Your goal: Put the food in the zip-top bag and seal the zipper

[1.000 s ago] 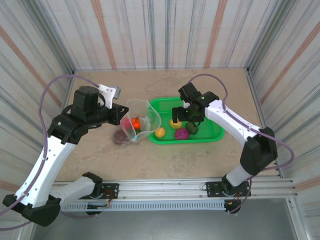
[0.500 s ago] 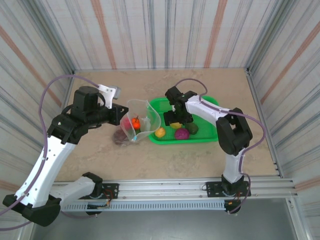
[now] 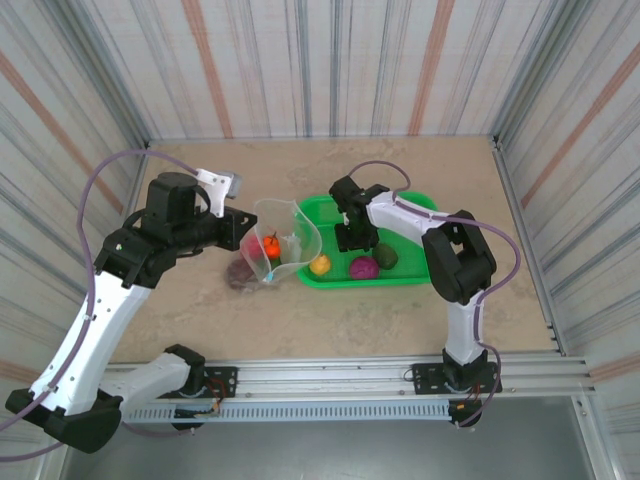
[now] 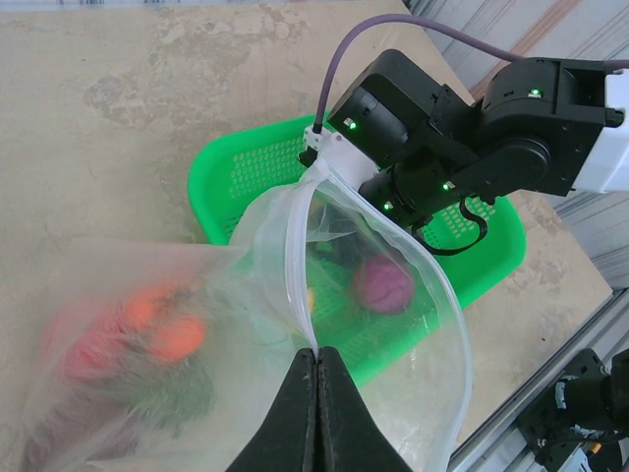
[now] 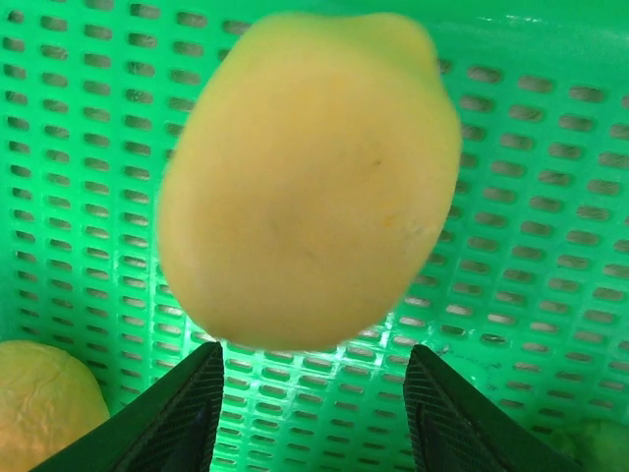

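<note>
The clear zip-top bag (image 3: 285, 240) hangs open towards the basket, and my left gripper (image 3: 255, 240) is shut on its mouth edge (image 4: 300, 295), where the zipper strip runs. Orange (image 4: 177, 334), red (image 4: 84, 344) and dark green (image 4: 167, 393) food lies inside the bag. My right gripper (image 3: 354, 238) is low in the green mesh basket (image 3: 420, 262) and stands open (image 5: 314, 393). A large yellow piece (image 5: 310, 177) lies just ahead of its fingertips, not between them. A small yellow piece (image 3: 320, 265), a purple one (image 3: 363, 267) and a dark green one (image 3: 386, 257) also lie in the basket.
The right arm's wrist (image 4: 442, 128) hangs over the basket just past the bag's mouth. A maroon piece (image 3: 240, 272) lies low in the bag against the table. Striped walls enclose the table on three sides, and bare tabletop (image 3: 330, 320) lies in front.
My right gripper has slid left across the basket, from above the purple and dark green pieces to over the large yellow piece. The left arm and the bag have not moved.
</note>
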Available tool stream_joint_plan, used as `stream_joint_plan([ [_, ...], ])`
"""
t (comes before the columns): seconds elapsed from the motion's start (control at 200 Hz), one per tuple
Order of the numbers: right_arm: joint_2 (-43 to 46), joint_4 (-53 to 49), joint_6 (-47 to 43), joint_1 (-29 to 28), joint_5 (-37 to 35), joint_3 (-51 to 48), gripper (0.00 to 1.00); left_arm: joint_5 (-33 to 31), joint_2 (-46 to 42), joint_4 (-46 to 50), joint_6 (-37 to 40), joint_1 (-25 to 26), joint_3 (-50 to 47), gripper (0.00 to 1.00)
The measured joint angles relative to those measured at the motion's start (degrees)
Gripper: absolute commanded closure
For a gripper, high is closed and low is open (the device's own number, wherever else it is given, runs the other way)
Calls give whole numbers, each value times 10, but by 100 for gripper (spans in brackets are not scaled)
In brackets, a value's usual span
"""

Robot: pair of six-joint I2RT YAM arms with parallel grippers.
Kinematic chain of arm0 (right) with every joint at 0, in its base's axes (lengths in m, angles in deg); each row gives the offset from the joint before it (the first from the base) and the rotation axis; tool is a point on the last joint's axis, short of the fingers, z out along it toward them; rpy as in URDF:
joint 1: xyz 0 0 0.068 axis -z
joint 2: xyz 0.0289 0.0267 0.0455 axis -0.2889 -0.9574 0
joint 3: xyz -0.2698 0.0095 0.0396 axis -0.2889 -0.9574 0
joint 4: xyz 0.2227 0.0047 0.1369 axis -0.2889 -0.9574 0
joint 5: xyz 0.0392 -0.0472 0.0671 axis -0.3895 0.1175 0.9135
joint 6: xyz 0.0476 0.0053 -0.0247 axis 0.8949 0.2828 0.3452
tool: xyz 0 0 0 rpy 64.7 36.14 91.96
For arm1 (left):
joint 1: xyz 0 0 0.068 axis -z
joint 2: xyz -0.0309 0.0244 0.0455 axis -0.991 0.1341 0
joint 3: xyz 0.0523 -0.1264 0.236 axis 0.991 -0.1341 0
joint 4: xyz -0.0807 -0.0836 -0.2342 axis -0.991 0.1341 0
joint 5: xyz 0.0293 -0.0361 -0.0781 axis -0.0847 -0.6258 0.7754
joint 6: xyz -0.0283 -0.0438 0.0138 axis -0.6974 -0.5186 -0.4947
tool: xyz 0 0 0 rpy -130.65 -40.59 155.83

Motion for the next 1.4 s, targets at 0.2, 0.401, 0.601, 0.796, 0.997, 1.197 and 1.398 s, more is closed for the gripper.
stream_joint_plan([
  [0.2, 16, -1, 0, 2, -1, 0, 44, 0, 0, 0, 0, 0, 0, 100],
  [0.401, 35, -3, -1, 8, 1, 8, 19, 0, 0, 0, 0, -1, 0, 100],
  [0.601, 19, -9, 16, 15, 7, 54, 9, 0, 0, 0, 0, -1, 0, 100],
  [0.796, -17, -2, 127, 17, 7, 88, 15, 1, 0, 0, 0, -1, 0, 100],
  [0.997, -45, -2, 244, 10, 0, 89, 18, 2, 1, 0, 0, -1, 0, 100],
  [1.197, -62, -3, 271, 3, -20, 101, 31, 2, 2, 1, 0, -1, 2, 100],
  [1.398, -73, -3, 269, 3, -40, 110, 44, 2, 2, 2, 0, -1, 5, 100],
])
